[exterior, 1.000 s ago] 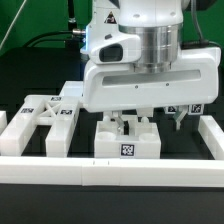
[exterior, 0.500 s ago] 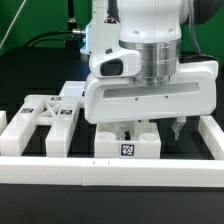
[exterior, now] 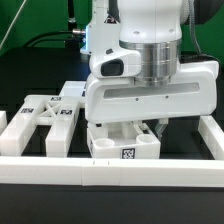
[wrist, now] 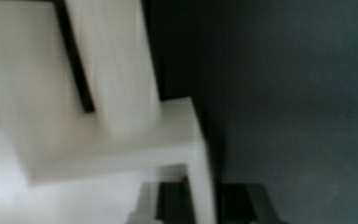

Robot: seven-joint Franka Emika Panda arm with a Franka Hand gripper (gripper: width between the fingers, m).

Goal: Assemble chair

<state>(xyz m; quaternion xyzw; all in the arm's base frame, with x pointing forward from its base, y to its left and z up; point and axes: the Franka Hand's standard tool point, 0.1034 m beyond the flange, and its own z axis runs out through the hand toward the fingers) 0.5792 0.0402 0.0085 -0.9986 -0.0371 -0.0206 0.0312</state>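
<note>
The white seat slab (exterior: 124, 146), with a black-and-white tag on its front face, lies just behind the front rail. My gripper (exterior: 130, 127) reaches straight down onto it, and the broad white hand hides most of the fingers. In the wrist view the two dark fingers (wrist: 165, 206) stand close on either side of a thin white edge of the slab (wrist: 105, 130), so my gripper (wrist: 201, 205) is shut on it. The cross-braced frame (exterior: 45, 115) lies flat at the exterior view's left, apart from the slab.
Long white border rails run along the front (exterior: 110, 172), the exterior view's left (exterior: 12, 135) and its right (exterior: 212, 135). Another white blocky part (exterior: 72, 92) lies behind the cross-braced frame. Black cables and the arm's base are at the back.
The hand came down lower over the seat slab. The slab has shifted a little toward the exterior view's left and front.
</note>
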